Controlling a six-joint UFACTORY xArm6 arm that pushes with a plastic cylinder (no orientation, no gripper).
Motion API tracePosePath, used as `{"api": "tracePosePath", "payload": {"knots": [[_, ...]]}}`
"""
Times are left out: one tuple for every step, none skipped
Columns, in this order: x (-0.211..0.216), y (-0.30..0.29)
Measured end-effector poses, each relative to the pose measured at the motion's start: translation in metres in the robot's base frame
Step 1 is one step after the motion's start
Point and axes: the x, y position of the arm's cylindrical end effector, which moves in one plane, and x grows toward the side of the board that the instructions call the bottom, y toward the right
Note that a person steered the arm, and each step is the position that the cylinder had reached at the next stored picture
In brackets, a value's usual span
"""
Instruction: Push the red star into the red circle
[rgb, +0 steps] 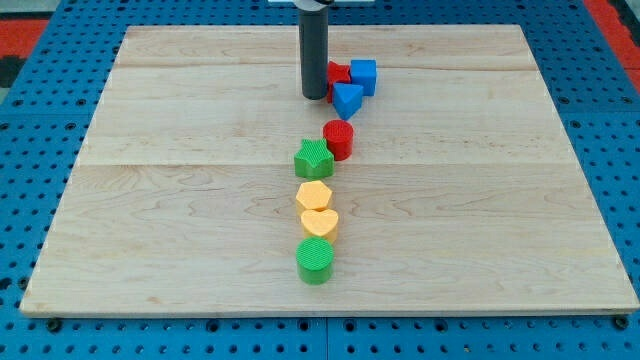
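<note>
the arm carries no fingers, so there is no open or closed state to report; contact is made only by my tip, which rests on the bench near the view's top.

task object: the red star lies immediately to the view's right of my tip, touching or nearly so, and is partly hidden by the rod. the red circle lies below my tip and slightly to the view's right, well apart from the star.

hazards, as judged:
- the blue triangle sits between star and circle; a direct push would likely drive it ahead.
- the blue cube touches the star's right side; a sideways push may carry it along.
- the green star touches the circle and may shift on impact.
- from this side, the tip pushes the star rightward, not toward the circle.

no brands, labels or writing are legible.
</note>
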Motion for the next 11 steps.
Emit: {"api": "tracePosePath", "payload": {"knots": [[0.009,-0.038],[0.004,-0.068],[-0.062,-0.072],[-0.103,-0.056],[-0.111,-0.015],[-0.080,0.011],[-0.036,0.026],[0.004,0.041],[0.016,0.041],[0.017,0.041],[0.017,0.040]]}}
